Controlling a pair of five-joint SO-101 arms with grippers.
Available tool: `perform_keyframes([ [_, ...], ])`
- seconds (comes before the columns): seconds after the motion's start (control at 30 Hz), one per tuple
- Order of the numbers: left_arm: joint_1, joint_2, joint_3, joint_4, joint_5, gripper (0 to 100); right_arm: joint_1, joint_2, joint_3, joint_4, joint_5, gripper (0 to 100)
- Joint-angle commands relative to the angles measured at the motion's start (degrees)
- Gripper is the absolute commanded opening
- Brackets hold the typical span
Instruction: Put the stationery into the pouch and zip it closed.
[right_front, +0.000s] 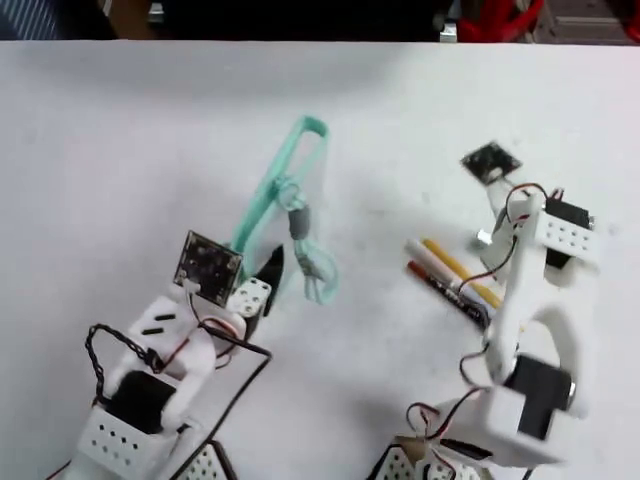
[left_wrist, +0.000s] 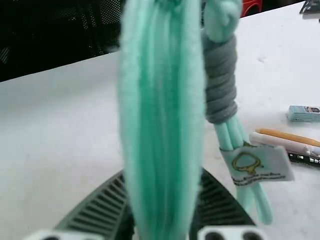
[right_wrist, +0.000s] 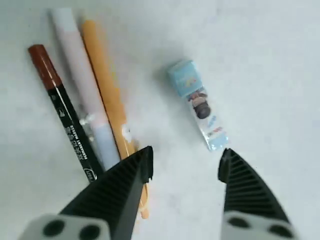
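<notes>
The left gripper clamped the mint pouch while the right gripper hung wide open above three pens and an eraser.

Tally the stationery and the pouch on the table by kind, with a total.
pens: 3 (brown-capped pen, pale pen, orange pen)
eraser: 1
pouch: 1
total: 5

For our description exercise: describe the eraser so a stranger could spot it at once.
On the white table, look by the right gripper. Beside three long pens, apart from them, lies the eraser: the only short, pale blue block.
</notes>
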Motion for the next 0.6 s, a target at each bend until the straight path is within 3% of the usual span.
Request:
perform_keyframes([
  [0.0,-0.2,-0.7,-1.3,-0.6,-0.2,13,0.4,2.7,-3.3,-5.8,2.9,24.2],
  [0.27,-0.2,-0.7,-1.2,-0.8,-0.2,13,-2.6,9.1,-3.4,-11.6,11.3,23.8],
  [0.47,-0.2,-0.7,-1.2,-1.0,-0.2,12,-2.9,14.5,-6.5,-15.4,11.5,3.7],
  [0.57,-0.2,-0.7,-1.2,-1.0,-0.2,12,-2.7,16.9,-7.9,-15.9,12.0,2.0],
])
